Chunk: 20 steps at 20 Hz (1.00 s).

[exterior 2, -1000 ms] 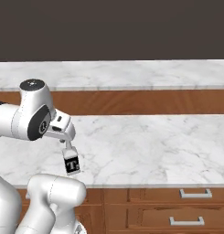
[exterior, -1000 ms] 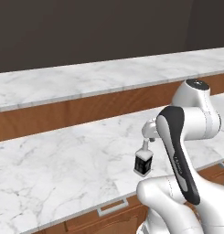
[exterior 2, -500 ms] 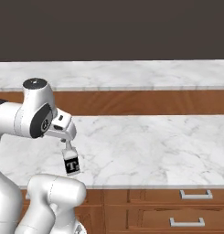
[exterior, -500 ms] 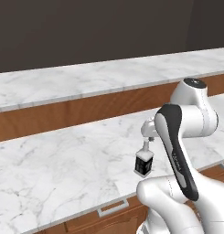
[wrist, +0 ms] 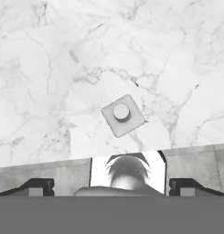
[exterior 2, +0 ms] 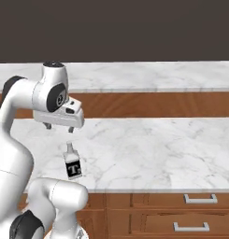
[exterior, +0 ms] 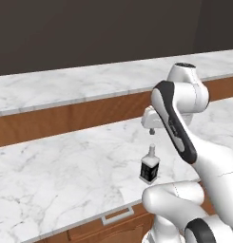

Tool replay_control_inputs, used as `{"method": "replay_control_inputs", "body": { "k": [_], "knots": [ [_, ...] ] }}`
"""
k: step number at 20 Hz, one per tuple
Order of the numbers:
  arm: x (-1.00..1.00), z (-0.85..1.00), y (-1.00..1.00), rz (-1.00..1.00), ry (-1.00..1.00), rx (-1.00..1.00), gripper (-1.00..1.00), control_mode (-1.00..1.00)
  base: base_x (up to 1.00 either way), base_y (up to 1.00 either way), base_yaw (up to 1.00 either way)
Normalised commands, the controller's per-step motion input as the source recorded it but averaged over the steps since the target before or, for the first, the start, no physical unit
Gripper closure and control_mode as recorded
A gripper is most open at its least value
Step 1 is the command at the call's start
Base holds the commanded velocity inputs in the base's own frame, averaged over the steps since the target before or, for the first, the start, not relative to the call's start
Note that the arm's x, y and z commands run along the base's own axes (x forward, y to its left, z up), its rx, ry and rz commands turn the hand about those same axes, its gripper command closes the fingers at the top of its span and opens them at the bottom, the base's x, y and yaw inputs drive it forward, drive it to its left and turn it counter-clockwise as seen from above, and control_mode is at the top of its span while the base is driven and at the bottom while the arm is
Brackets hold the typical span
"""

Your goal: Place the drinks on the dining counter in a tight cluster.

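- The small dark square bottle point(exterior: 150, 169) stands upright on the near marble counter point(exterior: 51, 171), close to its front edge, with a flat black body, a pale neck and a black label bearing a pale letter point(exterior 2: 73, 169).
- From the hand camera the bottle point(wrist: 122, 115) appears as a rounded square, turned like a diamond, with a round cap at its middle; it looks grey from above.
- The gripper point(exterior 2: 59, 128) hangs above the bottle, apart from it, its two short dark fingers point(exterior 2: 69, 130) spread wide and holding nothing.
- In the left base view the gripper point(exterior: 151, 131) sits just over the bottle's neck, with a gap between them.
- The near counter is a white slab with fine grey veins, smooth and glossy, over brown wooden drawers with silver bar handles point(exterior 2: 198, 199).
- Behind it runs the dining counter point(exterior 2: 148, 77), a broad white marble top with grey veins over a plain brown wooden side panel point(exterior 2: 153, 104).
- The robot's arm point(exterior: 177, 121) is smooth white with dark joints.
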Motion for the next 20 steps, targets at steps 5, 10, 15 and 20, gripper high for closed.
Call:
{"method": "replay_control_inputs", "body": {
  "k": [5, 10, 15, 20],
  "knots": [
    [0.55, -0.57, 0.0, 0.2, -0.31, -0.03, -1.0, -1.0, 0.0, 0.0, 0.0],
    [0.37, -0.92, 0.0, 0.19, -0.34, 0.0, -1.0, -1.0, 0.0, 0.0, 0.0],
    [0.0, -0.3, -0.13, 0.21, -0.38, 0.04, -1.0, -1.0, 0.0, 0.0, 0.0],
    [-0.07, 0.62, -0.24, 0.42, -0.03, 0.02, -1.0, -1.0, 0.0, 0.0, 0.0]
  ]
}}
